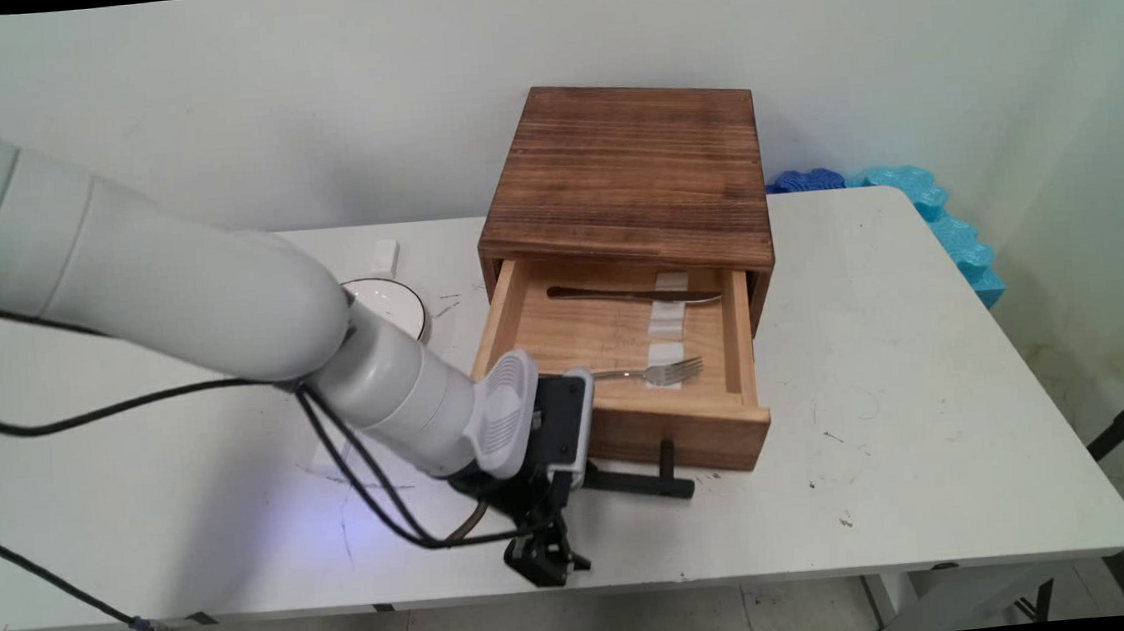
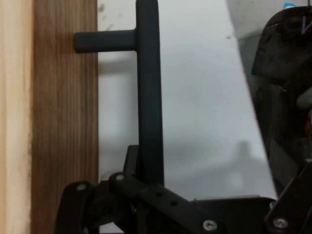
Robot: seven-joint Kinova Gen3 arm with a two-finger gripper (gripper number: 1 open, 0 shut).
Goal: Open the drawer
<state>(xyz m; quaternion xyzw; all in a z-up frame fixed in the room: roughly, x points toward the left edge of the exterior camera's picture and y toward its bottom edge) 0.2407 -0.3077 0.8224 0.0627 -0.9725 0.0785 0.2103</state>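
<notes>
Drawer handle (image 2: 147, 92), lower center of the frame, sits inside the end effector (image 1: 575, 480), whose finger closure I cannot tell; a loose hold could slip.

Even, diffuse room light; tabletop (image 1: 930, 407) bright, no glare. Soft shadow under the arm (image 1: 220, 302) toward the near edge. Hand view soft-focused up close.

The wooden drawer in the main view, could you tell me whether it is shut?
No, the drawer is pulled out, showing a knife and a fork lying inside.
</notes>
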